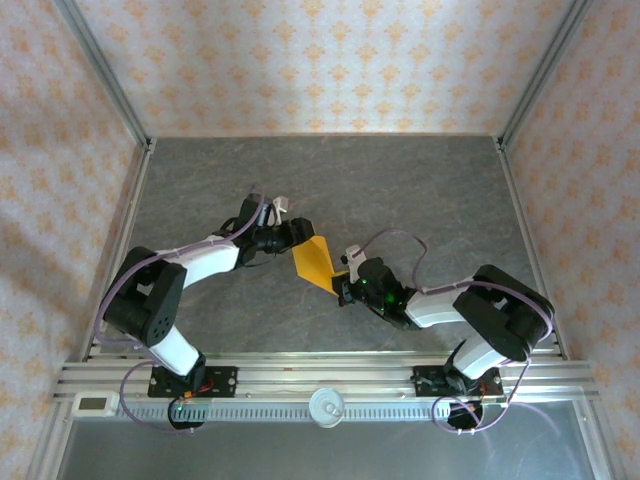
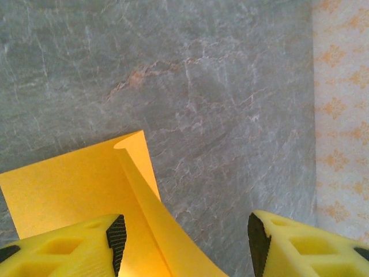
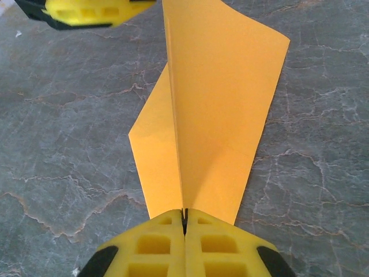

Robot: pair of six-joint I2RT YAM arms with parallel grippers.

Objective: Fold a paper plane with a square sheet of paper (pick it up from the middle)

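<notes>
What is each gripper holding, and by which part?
The right gripper is shut on the orange paper, pinching its folded crease at the near end. The left gripper is open, holding nothing.

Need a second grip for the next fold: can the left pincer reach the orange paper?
Probably yes: the left pincer is open around a raised flap of the orange paper; the right pincer holds it.

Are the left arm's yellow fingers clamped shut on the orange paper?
No, the left fingers stand wide apart, with the orange paper curling up in the gap between them.
</notes>
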